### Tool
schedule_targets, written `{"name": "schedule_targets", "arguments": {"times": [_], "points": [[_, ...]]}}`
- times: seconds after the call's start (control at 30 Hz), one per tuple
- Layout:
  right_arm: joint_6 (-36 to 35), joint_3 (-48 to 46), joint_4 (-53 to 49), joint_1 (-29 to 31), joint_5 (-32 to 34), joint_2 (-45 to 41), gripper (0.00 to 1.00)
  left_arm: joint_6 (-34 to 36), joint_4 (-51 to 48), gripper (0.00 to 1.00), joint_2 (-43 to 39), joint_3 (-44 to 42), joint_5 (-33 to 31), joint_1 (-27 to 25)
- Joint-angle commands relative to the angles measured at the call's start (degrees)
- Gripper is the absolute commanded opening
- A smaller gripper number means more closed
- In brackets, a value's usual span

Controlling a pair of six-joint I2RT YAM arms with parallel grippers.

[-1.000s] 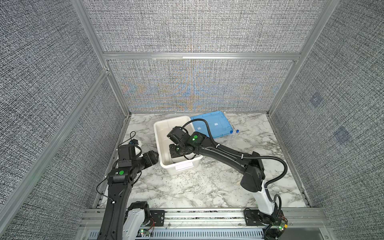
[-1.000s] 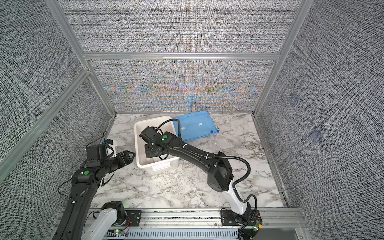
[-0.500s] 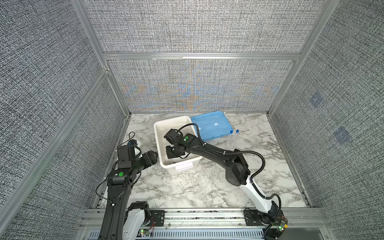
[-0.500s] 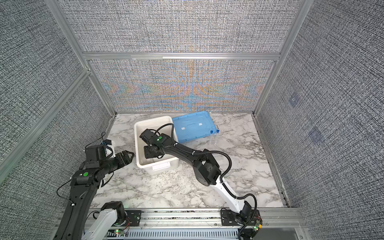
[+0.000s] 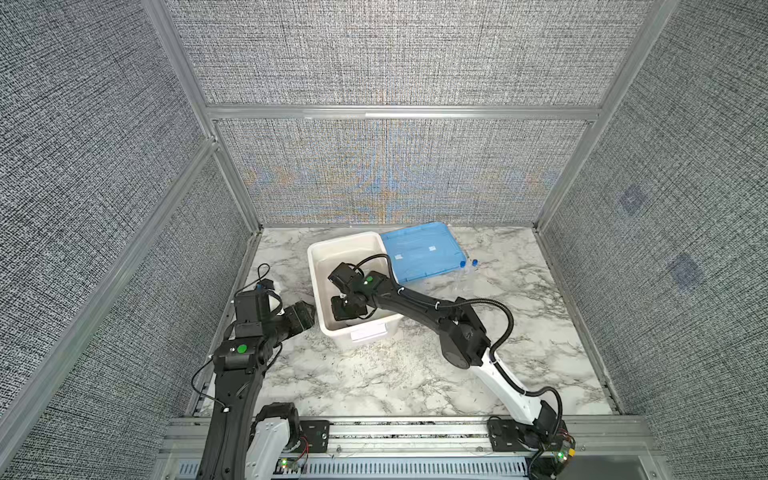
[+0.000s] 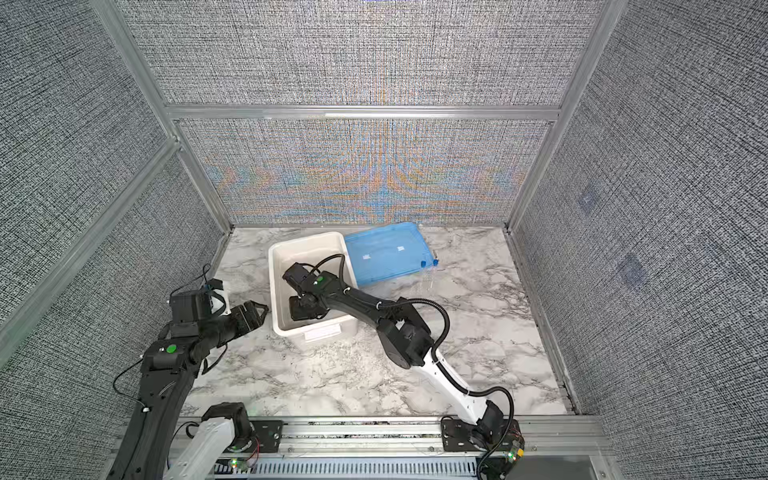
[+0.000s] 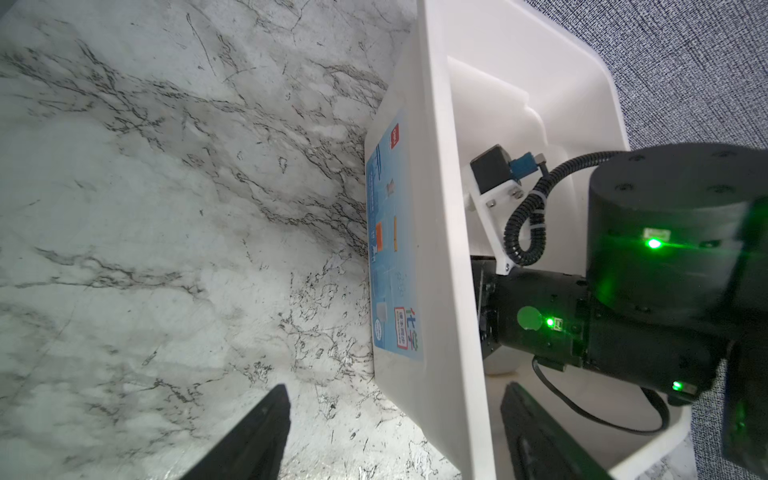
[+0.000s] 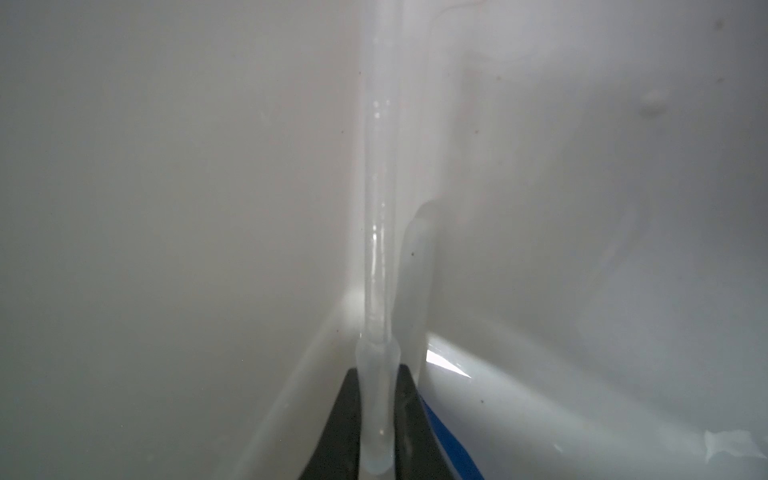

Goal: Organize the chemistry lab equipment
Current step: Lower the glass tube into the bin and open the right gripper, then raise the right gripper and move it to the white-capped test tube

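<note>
R gripper down inside white tub, closed on clear pipette; L gripper open beside tub.
Marble table: tub approx centre, blue lid flat at tub's 2 o'clock, up against it. L gripper at tub's 8 o'clock, jaws wide, tub rim lined up between them in wrist view; contact can't tell. R fingers pinch pipette's bulb end, stem along a tub inner corner. Two blue-capped clear tubes on table at lid's 4 o'clock corner.
</note>
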Motion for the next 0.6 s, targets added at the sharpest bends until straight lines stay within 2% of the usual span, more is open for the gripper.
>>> {"name": "schedule_targets", "arguments": {"times": [0.0, 0.13, 0.23, 0.43, 0.57], "points": [[0.0, 0.5, 1.1, 0.1, -2.3, -0.1, 0.16, 0.2, -0.3, 0.81, -0.1, 0.0, -0.4, 0.1], [0.1, 0.4, -0.3, 0.1, -1.3, -1.2, 0.25, 0.2, -0.3, 0.81, -0.1, 0.0, -0.4, 0.1], [0.6, 0.0, -1.8, 0.1, -0.4, -2.5, 0.29, 0.1, -0.3, 0.81, 0.0, -0.2, -0.6, 0.1], [1.0, -1.0, -2.8, 0.1, -0.4, -6.5, 0.31, 0.0, -0.3, 0.81, 0.3, -0.1, -0.7, 0.1], [1.9, -1.7, -4.9, 0.1, 2.3, -10.6, 0.32, 0.0, -0.4, 0.81, 0.2, 0.0, -1.2, 0.0]]}}
